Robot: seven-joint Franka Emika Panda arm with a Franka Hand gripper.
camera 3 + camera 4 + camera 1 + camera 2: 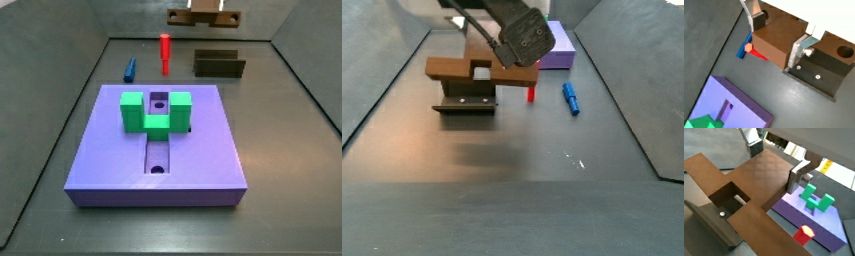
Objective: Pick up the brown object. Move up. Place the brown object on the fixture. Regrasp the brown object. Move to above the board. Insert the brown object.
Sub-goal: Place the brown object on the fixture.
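The brown object (772,46) is a broad brown T-shaped block, and it sits crosswise between the silver fingers (801,46) of my gripper (777,39), which is shut on it. In a side view the brown block hangs level just over the dark fixture (465,100); whether they touch I cannot tell. Another side view has the gripper (205,10) and brown block high at the back, over the fixture (219,64). The purple-blue board (201,140) carries a green U-shaped block (154,112). A wrist view shows the brown block's hole (727,195) beside the fixture (711,220).
A red peg (166,50) stands and a blue peg (131,70) lies on the floor behind the board, left of the fixture. Both also show in a wrist view, red peg (756,52) and blue peg (743,48). Grey walls enclose the floor.
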